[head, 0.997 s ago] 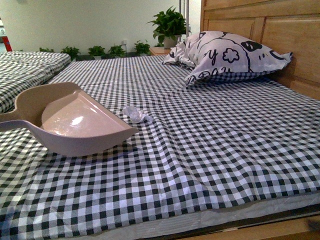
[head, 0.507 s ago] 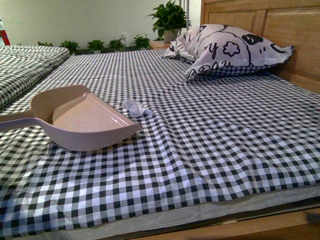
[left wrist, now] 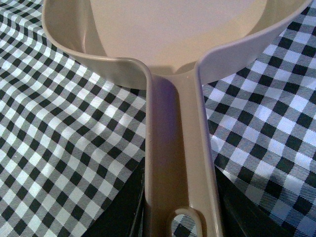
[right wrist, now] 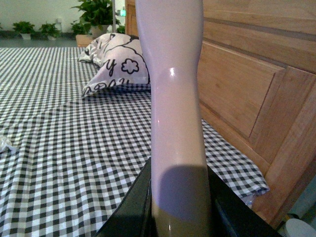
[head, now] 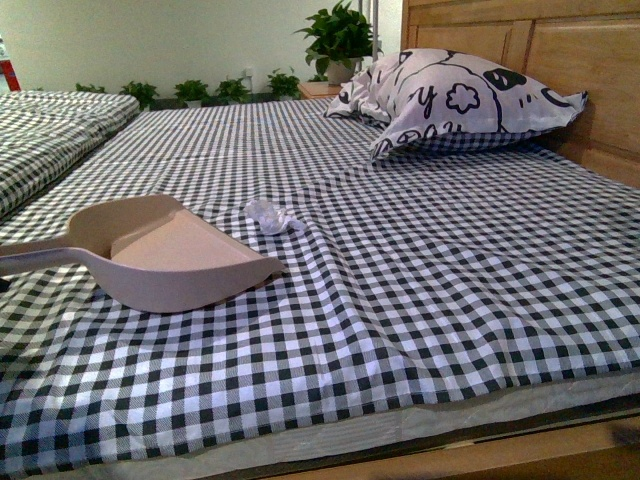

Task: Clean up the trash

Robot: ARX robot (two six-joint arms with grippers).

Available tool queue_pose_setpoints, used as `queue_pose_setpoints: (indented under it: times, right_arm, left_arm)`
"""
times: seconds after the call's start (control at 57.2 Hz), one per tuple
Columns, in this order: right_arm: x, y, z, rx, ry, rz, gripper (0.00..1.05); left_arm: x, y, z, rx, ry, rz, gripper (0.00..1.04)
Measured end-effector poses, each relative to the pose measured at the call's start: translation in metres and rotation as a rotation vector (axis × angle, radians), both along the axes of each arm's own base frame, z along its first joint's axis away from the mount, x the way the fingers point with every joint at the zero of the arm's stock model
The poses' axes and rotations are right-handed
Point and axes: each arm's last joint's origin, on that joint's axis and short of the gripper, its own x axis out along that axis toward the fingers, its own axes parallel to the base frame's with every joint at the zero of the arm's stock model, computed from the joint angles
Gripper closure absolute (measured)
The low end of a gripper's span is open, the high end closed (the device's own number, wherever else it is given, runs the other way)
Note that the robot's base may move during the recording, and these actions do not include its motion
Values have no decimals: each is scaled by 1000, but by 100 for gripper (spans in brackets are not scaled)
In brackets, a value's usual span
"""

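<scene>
While the left end effector (left wrist: pixel 180 213) clamps the dustpan (head: pixel 190 285) by its handle and the right end effector (right wrist: pixel 178 207) grips a pale handle (right wrist: pixel 173 98), the trash (head: pixel 268 216) sits just past the pan's lip, well in from the near edge of the bed (head: pixel 430 290), and a careless shove could send that light wad skittering away!

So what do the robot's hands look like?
Only the tips show. The left gripper has two plain black fingers with straight, slanted edges, and the right gripper looks the same. No cables or markings are visible, and the arms themselves are out of view.
</scene>
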Motion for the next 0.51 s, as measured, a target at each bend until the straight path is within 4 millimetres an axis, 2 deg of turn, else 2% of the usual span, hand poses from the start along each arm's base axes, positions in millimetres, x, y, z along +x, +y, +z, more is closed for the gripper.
queue_pose_setpoints:
  times: [0.507]
  right_arm:
    - [0, 0, 0, 0, 0, 0, 84]
  left_arm:
    - [2, 4, -7, 33, 76, -13, 77]
